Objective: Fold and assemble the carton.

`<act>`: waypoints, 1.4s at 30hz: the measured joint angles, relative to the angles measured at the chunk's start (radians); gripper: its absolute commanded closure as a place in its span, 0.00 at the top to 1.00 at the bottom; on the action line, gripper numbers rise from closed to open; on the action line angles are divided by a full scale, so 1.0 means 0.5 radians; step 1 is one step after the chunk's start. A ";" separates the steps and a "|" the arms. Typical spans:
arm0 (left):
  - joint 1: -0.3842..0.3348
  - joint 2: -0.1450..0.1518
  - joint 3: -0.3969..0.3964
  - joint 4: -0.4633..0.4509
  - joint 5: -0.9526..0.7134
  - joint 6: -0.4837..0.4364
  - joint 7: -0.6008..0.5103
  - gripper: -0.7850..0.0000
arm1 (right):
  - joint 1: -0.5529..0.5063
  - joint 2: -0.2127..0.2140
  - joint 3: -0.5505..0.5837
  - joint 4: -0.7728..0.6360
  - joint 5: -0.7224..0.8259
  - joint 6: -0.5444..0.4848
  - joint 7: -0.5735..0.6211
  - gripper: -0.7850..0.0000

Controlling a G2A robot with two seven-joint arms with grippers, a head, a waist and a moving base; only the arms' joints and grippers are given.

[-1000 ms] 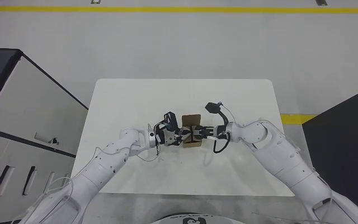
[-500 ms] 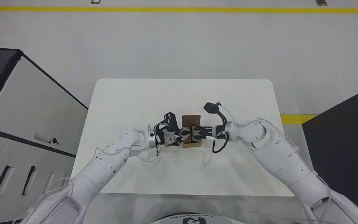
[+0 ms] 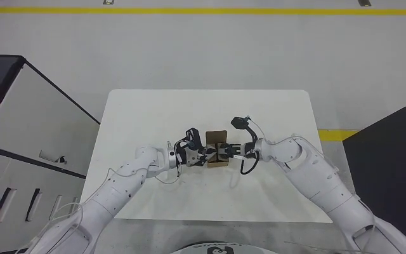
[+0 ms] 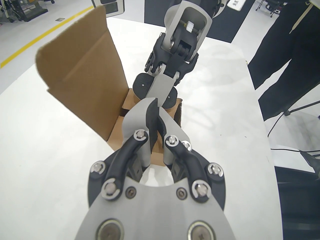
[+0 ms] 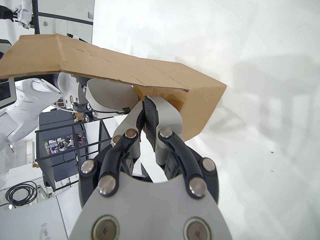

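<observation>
You have the carton [image 3: 217, 137] near the middle of the table [image 3: 266, 114], open, with one tall flap [image 4: 82, 81] standing up on its far side. Your left gripper [image 3: 204, 154] is at the carton's left wall, closed, with no cardboard seen between its fingers. Your right gripper [image 3: 226, 151] faces it from the opposite wall, fingers pressed together, tips at the rim. You cannot tell whether cardboard lies between them.

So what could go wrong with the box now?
The left gripper and right gripper press against the carton from opposite sides, so uneven pushing might tear or skew it. Its tall flap stands open and could get bumped or creased the wrong way.
</observation>
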 measured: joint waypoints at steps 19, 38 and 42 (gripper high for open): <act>0.036 0.002 -0.048 -0.037 0.025 -0.018 -0.015 0.00 | -0.025 -0.007 0.033 0.000 -0.002 -0.003 0.008 0.00; 0.044 -0.009 -0.062 -0.025 0.031 -0.039 -0.021 0.00 | -0.039 -0.015 0.058 0.004 -0.002 0.011 0.022 0.00; 0.043 -0.010 -0.073 -0.040 0.033 -0.034 -0.022 0.00 | -0.032 -0.018 0.063 0.001 -0.002 0.007 0.017 0.00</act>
